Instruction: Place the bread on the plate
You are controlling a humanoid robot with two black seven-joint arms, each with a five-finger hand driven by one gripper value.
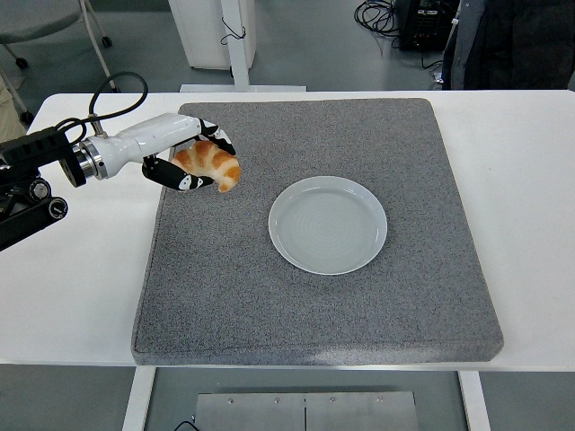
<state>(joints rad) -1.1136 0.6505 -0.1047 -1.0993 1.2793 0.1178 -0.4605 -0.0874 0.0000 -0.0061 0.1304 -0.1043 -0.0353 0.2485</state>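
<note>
My left hand point(193, 157) held the croissant point(210, 165), fingers closed round it, above the grey mat point(359, 296), at ten o'clock from the empty plate point(328, 224).

The left arm point(36, 175) ran off the picture's left edge, so most of it could not be seen. The left hand point(184, 153) covered part of the bread point(211, 165), and the bread hid parts of its fingers point(193, 182). A person point(512, 40) at the upper left was cut off by the left edge.
</note>
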